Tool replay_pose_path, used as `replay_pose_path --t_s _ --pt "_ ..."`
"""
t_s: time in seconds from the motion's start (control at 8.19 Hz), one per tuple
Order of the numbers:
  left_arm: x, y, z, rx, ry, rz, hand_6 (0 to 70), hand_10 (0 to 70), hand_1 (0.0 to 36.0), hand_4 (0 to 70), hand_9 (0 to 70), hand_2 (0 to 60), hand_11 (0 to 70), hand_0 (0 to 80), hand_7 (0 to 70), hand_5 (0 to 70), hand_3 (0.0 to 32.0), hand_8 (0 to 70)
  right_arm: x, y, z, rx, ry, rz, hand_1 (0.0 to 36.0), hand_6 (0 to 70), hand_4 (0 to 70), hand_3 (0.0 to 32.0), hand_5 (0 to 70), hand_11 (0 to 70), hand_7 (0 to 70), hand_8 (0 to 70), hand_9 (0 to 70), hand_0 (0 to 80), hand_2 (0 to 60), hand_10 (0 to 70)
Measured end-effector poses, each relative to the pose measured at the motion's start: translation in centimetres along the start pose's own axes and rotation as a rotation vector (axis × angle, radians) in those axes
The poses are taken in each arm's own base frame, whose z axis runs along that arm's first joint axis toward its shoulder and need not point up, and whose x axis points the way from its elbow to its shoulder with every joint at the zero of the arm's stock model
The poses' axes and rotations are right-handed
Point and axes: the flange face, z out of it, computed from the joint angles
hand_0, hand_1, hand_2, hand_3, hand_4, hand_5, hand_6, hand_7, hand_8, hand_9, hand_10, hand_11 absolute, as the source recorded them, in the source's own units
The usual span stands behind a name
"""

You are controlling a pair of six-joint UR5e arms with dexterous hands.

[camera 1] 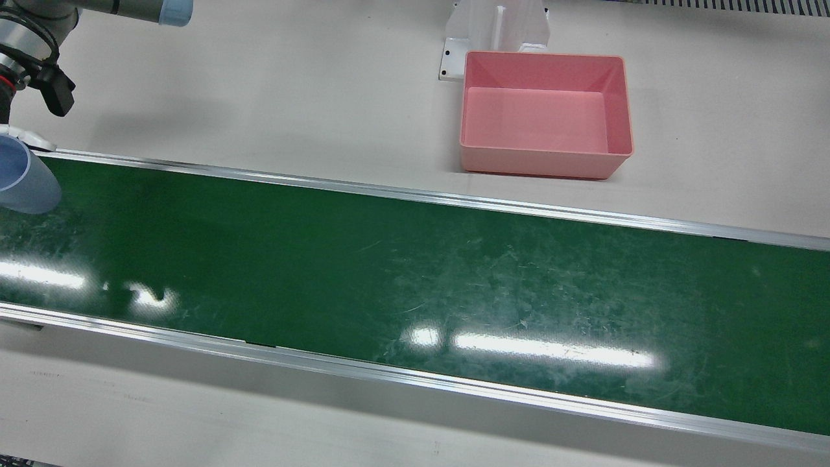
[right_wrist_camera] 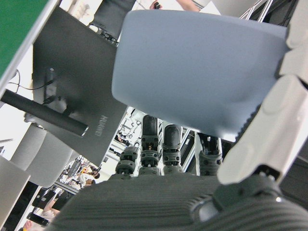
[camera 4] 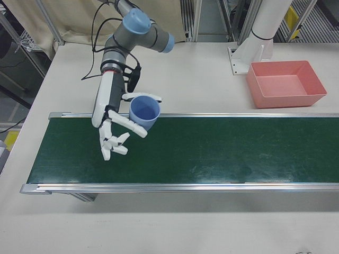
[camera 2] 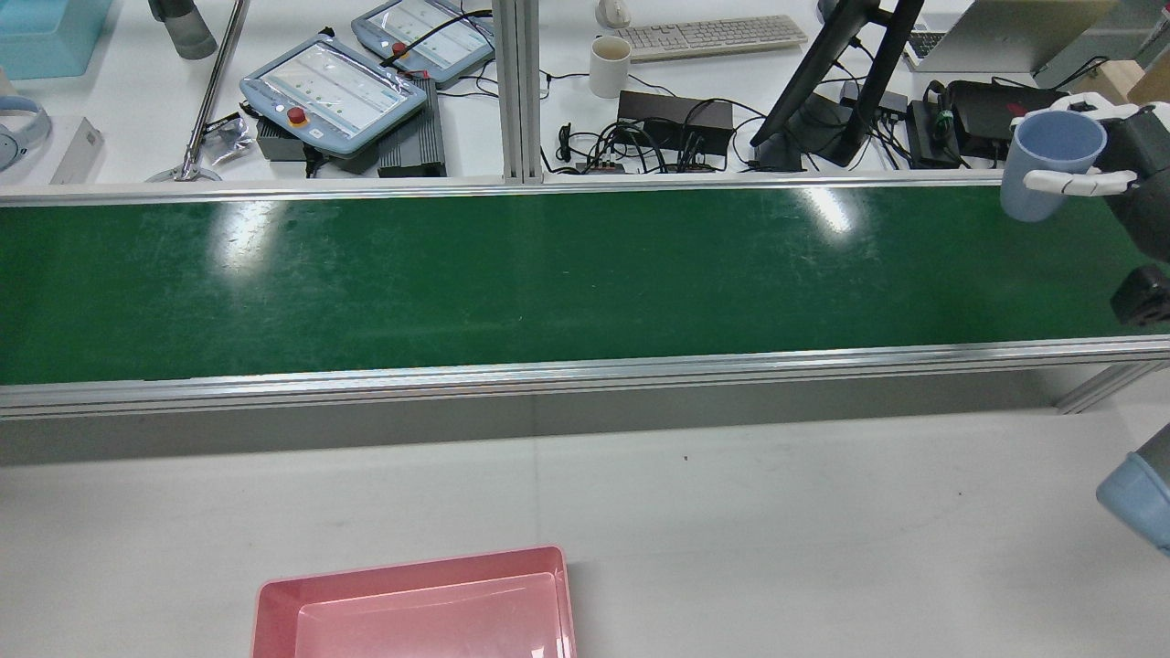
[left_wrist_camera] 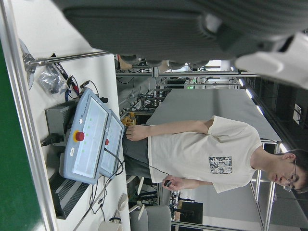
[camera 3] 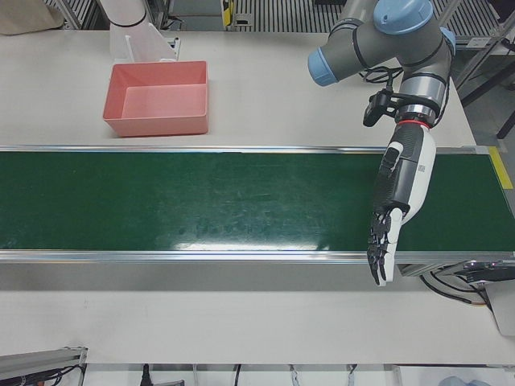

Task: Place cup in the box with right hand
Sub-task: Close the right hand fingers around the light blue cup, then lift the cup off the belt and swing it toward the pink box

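The blue cup point(camera 4: 144, 112), upright and gripped by the right hand point(camera 4: 114, 129) above the green belt point(camera 4: 212, 148), is far from the pink box point(camera 4: 286, 84) lying across the table, toward the left arm's side.

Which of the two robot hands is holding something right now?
The right hand: its fingers wrap the blue cup above the green belt's end. The left hand hangs open and empty.

A pale blue cup point(camera 4: 144, 112) is seen against a dark green belt point(camera 4: 212, 148) edged in silver. The box point(camera 4: 286, 83) is coloured pink. The right hand point(camera 4: 114, 132) is finished in white, the left hand point(camera 3: 390, 217) in white and black. The table point(camera 4: 159, 222) is coloured off-white.
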Motion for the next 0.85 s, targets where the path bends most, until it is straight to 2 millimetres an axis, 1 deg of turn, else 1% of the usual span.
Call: replay_pose_path --t_s 0.12,0.24,0.37,0.49,0.61,0.73,0.85 --pt "0.0 0.0 0.0 0.000 0.000 0.000 0.0 0.0 0.0 0.0 0.0 0.0 0.0 0.0 0.0 0.0 0.0 0.0 -2.5 5.6 -0.4 -0.062 -0.020 -0.001 23.5 17.3 70.0 0.0 1.7 10.8 70.0 17.1 36.5 48.0 60.0 7.9" --pt "0.0 0.0 0.0 0.000 0.000 0.000 0.0 0.0 0.0 0.0 0.0 0.0 0.0 0.0 0.0 0.0 0.0 0.0 -4.4 11.9 -1.1 -0.135 -0.025 0.000 23.7 17.6 70.0 0.0 1.7 10.7 70.0 17.1 36.7 48.1 60.0 7.8" --pt "0.0 0.0 0.0 0.000 -0.001 0.000 0.0 0.0 0.0 0.0 0.0 0.0 0.0 0.0 0.0 0.0 0.0 0.0 -4.8 17.0 -2.4 -0.190 -0.026 0.013 22.6 17.8 70.0 0.0 1.6 10.7 70.0 17.3 37.2 48.1 60.0 7.8" --pt "-0.1 0.0 0.0 0.000 -0.001 0.000 0.0 0.0 0.0 0.0 0.0 0.0 0.0 0.0 0.0 0.0 0.0 0.0 -3.5 21.5 -4.2 -0.237 -0.017 0.031 21.1 18.0 70.0 0.0 1.5 11.1 70.0 17.7 37.9 48.0 60.0 8.2" --pt "-0.1 0.1 0.0 0.000 -0.001 0.000 0.0 0.0 0.0 0.0 0.0 0.0 0.0 0.0 0.0 0.0 0.0 0.0 -1.2 25.8 -6.1 -0.283 0.004 0.044 20.3 18.2 70.0 0.0 1.4 11.5 70.0 18.0 38.5 47.9 60.0 8.4" --pt "0.0 0.1 0.0 0.000 0.000 0.000 0.0 0.0 0.0 0.0 0.0 0.0 0.0 0.0 0.0 0.0 0.0 0.0 1.8 30.1 -8.1 -0.327 0.037 0.053 19.8 18.3 70.0 0.0 1.4 11.9 70.0 18.0 38.6 47.9 59.8 8.7" --pt "0.0 0.1 0.0 0.000 0.000 0.000 0.0 0.0 0.0 0.0 0.0 0.0 0.0 0.0 0.0 0.0 0.0 0.0 5.0 34.1 -10.5 -0.368 0.072 0.057 18.6 18.0 70.0 0.0 1.2 13.2 70.0 17.8 38.0 47.4 58.1 9.7"
